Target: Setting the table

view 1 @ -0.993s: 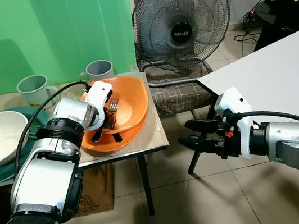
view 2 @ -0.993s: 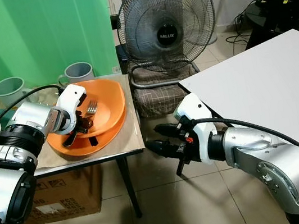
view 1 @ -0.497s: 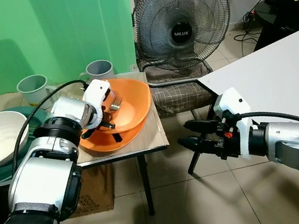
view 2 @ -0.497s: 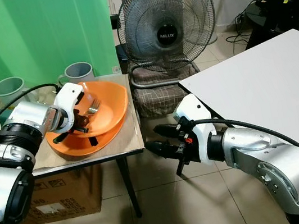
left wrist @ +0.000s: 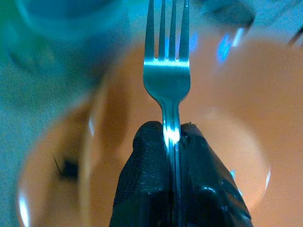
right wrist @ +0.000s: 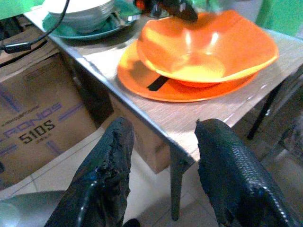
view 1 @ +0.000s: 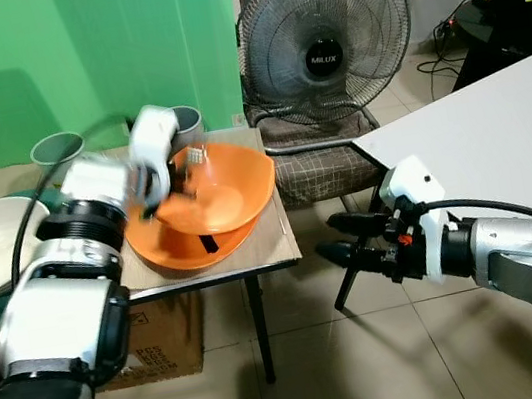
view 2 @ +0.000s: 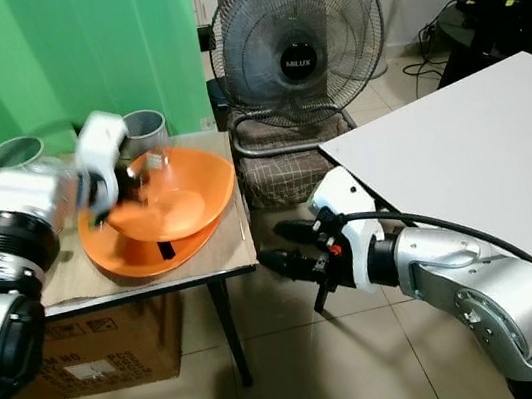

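Change: left claw [left wrist: 173, 135] lifted above orange bowl [view 1: 219, 192], pinching fork [left wrist: 166, 71].
Fork: light, stiff, slippery; neck grip.
Right claw [right wrist: 163, 156]: open, empty.

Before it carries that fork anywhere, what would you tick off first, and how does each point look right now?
1. Left claw shut on the fork: ok, the handle sits pinched between both fingers.
2. Fork lifted free of the orange bowl: ok, it is held above the bowl.
3. Orange bowl seated on the orange plate: cannot tell, the bowl looks tilted.
4. Right claw free: ok, open and holding nothing, beside the small table.
5. Room on the white table: ok, its near part is bare.
6. Sharp view of the left arm: not ok, blurred.
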Tool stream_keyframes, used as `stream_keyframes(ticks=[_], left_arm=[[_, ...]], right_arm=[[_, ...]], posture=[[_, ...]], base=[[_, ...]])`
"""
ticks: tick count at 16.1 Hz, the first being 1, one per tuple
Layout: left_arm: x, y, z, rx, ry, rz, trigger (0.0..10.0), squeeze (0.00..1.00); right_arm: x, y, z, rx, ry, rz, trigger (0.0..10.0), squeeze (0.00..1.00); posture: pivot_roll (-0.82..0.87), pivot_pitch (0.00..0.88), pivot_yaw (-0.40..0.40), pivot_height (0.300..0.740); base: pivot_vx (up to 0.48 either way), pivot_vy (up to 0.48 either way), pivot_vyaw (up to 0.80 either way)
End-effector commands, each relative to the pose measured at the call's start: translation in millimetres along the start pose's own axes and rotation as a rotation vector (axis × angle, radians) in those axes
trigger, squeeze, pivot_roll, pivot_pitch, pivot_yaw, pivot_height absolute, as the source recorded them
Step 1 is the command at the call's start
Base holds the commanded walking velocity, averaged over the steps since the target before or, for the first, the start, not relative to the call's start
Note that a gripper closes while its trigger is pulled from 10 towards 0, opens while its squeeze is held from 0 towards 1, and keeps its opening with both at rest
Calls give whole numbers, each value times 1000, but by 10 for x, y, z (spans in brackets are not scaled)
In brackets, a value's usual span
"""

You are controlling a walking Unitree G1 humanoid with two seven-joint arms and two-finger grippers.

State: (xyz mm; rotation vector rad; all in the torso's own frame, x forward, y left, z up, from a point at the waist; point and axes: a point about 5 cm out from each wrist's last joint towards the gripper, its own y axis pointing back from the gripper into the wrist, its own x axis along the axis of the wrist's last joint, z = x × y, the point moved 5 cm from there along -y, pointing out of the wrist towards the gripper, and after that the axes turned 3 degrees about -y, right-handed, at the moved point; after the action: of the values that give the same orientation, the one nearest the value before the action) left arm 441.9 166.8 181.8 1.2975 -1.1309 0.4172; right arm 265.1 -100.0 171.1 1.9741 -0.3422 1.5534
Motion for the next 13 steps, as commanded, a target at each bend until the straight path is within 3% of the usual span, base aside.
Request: stream_keyframes(ticks=[1, 4, 6, 7, 8, 10, 12, 13], left_arm=[[286, 111, -10, -6, -8, 100, 0, 0], [544, 326, 63, -16, -48, 264, 0, 0], [710, 544, 163, 5, -110, 393, 0, 0], [799, 713, 286, 42, -198, 505, 3333, 0], [793, 894, 601, 76, -299, 643, 10000, 0], [728, 935, 739, 76, -242, 678, 10000, 0], [527, 951, 981, 55, -159, 699, 10000, 0], [437, 966, 1026, 81, -171, 691, 10000, 0]], right_arm=[[75, 42, 75, -46, 3, 32, 10000, 0], [135, 39, 114, -115, -26, 96, 10000, 0], [209, 41, 169, -195, -30, 167, 10000, 0], [270, 57, 214, -276, -21, 225, 10000, 0], [286, 78, 284, -412, -33, 281, 10000, 0], [236, 67, 299, -458, -77, 287, 10000, 0], [194, 54, 285, -517, -41, 287, 10000, 0], [182, 55, 283, -542, -33, 292, 10000, 0]], posture=[[-50, 5, -25, 740], [-46, 17, -36, 740], [-41, 21, -40, 740], [-38, 27, -37, 740], [-42, 31, -33, 740], [-44, 33, -31, 740], [-47, 32, -35, 740], [-47, 32, -35, 740]], base=[[0, 0, 0], [0, 0, 0], [0, 0, 0], [0, 0, 0], [0, 0, 0], [0, 0, 0], [0, 0, -781], [0, 0, -781]])
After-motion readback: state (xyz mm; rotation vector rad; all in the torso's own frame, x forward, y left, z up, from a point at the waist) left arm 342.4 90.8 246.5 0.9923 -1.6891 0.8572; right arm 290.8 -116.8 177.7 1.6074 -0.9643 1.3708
